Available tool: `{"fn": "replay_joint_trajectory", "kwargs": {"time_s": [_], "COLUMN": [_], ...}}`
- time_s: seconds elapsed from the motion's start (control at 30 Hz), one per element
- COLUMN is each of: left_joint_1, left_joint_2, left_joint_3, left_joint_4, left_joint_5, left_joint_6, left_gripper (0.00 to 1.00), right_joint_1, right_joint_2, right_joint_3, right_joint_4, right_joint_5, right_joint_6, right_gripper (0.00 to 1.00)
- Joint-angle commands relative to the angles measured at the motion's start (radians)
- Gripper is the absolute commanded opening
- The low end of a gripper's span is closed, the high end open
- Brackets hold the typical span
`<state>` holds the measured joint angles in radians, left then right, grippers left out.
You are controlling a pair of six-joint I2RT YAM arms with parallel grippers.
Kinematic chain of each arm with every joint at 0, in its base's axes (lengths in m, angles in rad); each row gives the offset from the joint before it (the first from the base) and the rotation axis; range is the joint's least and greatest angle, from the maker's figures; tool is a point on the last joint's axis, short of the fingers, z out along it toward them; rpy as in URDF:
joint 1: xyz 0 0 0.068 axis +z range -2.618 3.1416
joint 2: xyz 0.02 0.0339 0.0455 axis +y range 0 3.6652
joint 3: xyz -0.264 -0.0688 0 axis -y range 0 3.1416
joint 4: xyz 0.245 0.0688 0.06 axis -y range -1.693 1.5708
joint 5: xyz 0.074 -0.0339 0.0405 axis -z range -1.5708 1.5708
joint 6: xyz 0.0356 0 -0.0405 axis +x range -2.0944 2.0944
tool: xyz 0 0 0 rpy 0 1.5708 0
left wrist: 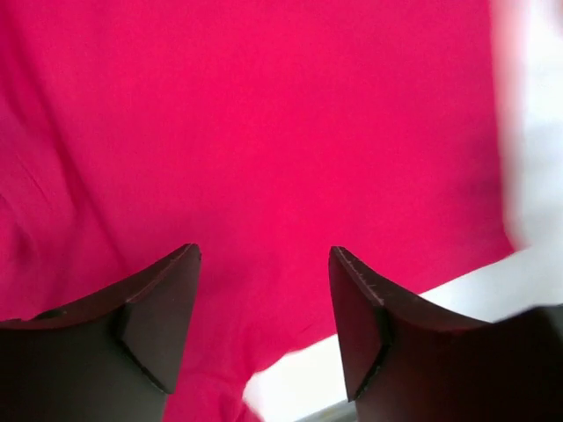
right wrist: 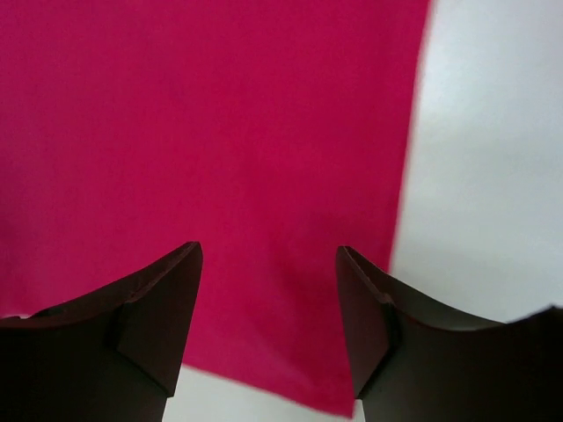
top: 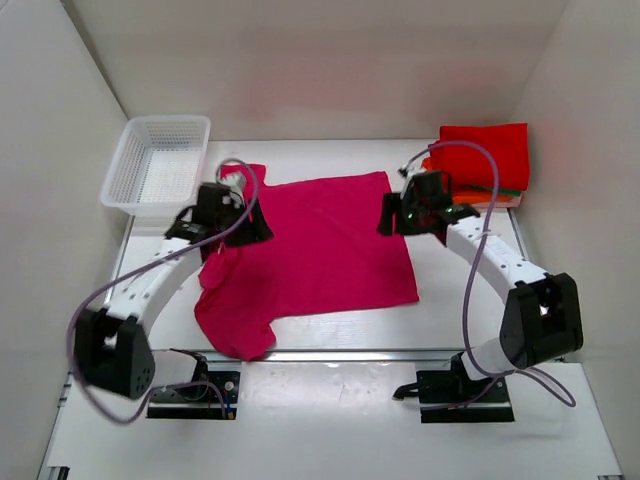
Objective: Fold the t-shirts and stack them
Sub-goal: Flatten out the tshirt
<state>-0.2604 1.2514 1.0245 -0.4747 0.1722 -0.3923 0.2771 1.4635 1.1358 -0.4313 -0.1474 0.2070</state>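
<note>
The magenta-pink t-shirt [top: 315, 250] lies spread on the white table, a sleeve bunched at the near left. It fills the left wrist view [left wrist: 264, 132] and the right wrist view [right wrist: 211, 141]. My left gripper [top: 245, 222] hangs open and empty over the shirt's far left edge [left wrist: 264, 259]. My right gripper [top: 392, 215] hangs open and empty over the shirt's far right corner [right wrist: 268, 255]. A folded bright red t-shirt [top: 485, 152] tops a stack at the far right, with orange [top: 495, 199] and green edges showing under it.
A white mesh basket [top: 158, 165] stands at the far left. White walls close in the table on the left, right and back. The arm bases sit at the near edge.
</note>
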Motion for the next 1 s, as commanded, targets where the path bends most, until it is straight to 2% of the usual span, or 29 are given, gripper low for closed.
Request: {"fn": "replay_joint_trajectory", "kwargs": {"time_s": [0.0,0.1,0.2,0.3,0.4,0.43,0.5,0.53,0.57,0.6,0.7,0.77,0.83,0.9,0.93,0.97], "left_joint_1": [-0.029,-0.046,-0.043,-0.030,-0.010,-0.004,0.004,0.001,0.007,0.009,0.012,0.021,0.023,0.030,0.020,0.026], "left_joint_2": [0.153,0.232,0.356,0.437,0.568,0.641,0.753,0.832,0.905,0.969,1.034,1.001,0.900,0.713,0.597,0.547], "left_joint_3": [-0.153,-0.170,-0.115,-0.063,0.054,0.130,0.355,0.418,0.556,0.689,0.918,0.933,0.850,0.638,0.518,0.460], "left_joint_4": [0.033,0.036,0.024,0.042,0.051,0.036,-0.036,-0.089,-0.119,-0.212,-0.301,-0.332,-0.296,-0.227,-0.141,-0.121], "left_joint_5": [0.044,0.000,-0.046,-0.047,-0.048,-0.045,-0.046,-0.043,-0.042,-0.051,-0.031,-0.013,0.018,0.045,0.055,0.056], "left_joint_6": [-0.111,-0.125,-0.131,-0.134,-0.135,-0.125,-0.087,-0.083,-0.057,-0.043,-0.011,-0.005,-0.003,-0.022,-0.045,-0.051], "left_gripper": [0.70,0.70,0.69,0.68,0.67,0.66,0.66,0.65,0.65,0.64,0.65,0.65,0.66,0.67,0.68,0.68], "right_joint_1": [0.059,0.109,0.109,0.079,0.012,0.002,-0.051,-0.076,-0.081,-0.101,-0.101,-0.095,-0.098,-0.082,-0.081,-0.081], "right_joint_2": [-0.017,-0.029,0.010,0.072,0.171,0.223,0.313,0.375,0.429,0.470,0.483,0.459,0.426,0.374,0.333,0.318], "right_joint_3": [-0.150,-0.264,-0.342,-0.331,-0.260,-0.240,-0.097,-0.021,0.013,0.127,0.208,0.245,0.249,0.242,0.225,0.216], "right_joint_4": [0.077,0.147,0.212,0.216,0.212,0.195,0.134,0.102,0.083,0.051,0.013,0.003,-0.006,-0.014,-0.009,-0.006], "right_joint_5": [-0.046,-0.076,-0.106,-0.110,-0.098,-0.096,-0.086,-0.089,-0.087,-0.093,-0.075,-0.073,-0.080,-0.073,-0.069,-0.055], "right_joint_6": [0.080,0.111,0.137,0.131,0.111,0.101,0.078,0.051,0.043,0.023,0.005,-0.003,-0.003,-0.006,-0.008,-0.008], "right_gripper": [0.58,0.58,0.58,0.58,0.58,0.58,0.59,0.59,0.59,0.60,0.60,0.60,0.60,0.60,0.60,0.60]}}
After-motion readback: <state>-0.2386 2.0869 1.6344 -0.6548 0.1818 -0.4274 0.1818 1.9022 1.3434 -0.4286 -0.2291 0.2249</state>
